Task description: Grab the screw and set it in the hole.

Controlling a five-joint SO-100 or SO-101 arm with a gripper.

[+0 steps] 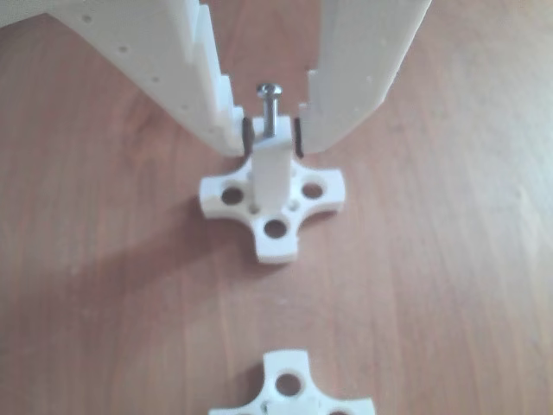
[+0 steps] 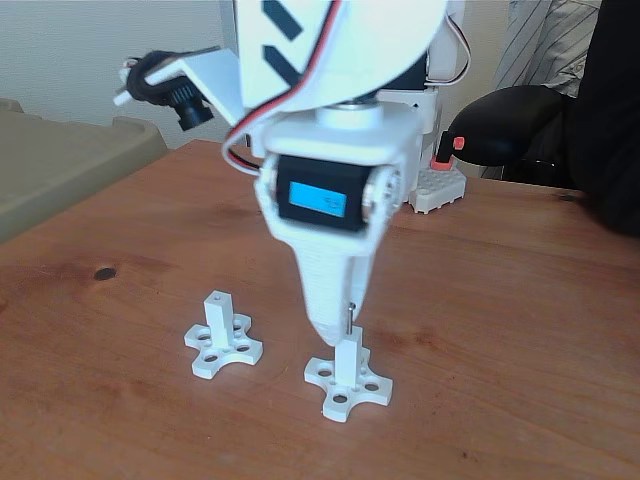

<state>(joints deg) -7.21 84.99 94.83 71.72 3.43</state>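
Note:
The silver screw [image 1: 270, 105] stands upright with its shaft sunk into the hole in the top face of a square white post [image 1: 273, 173]. That post rises from a cross-shaped base [image 1: 276, 232]. My gripper [image 1: 273, 130] is open. Its white fingers [image 1: 216, 104] flank the screw and the post top, with a gap on each side of the shaft. In the fixed view the gripper [image 2: 336, 325] points down just left of the screw [image 2: 350, 313] and post [image 2: 350, 356]. The shaft hides the hole itself.
A second white post [image 2: 218, 314] on its cross base [image 2: 223, 352] stands left of the first; its base [image 1: 290, 389] is at the bottom edge of the other view. A beige bin [image 2: 60, 160] lies far left, a white block [image 2: 438, 187] and a dark chair [image 2: 520, 125] behind.

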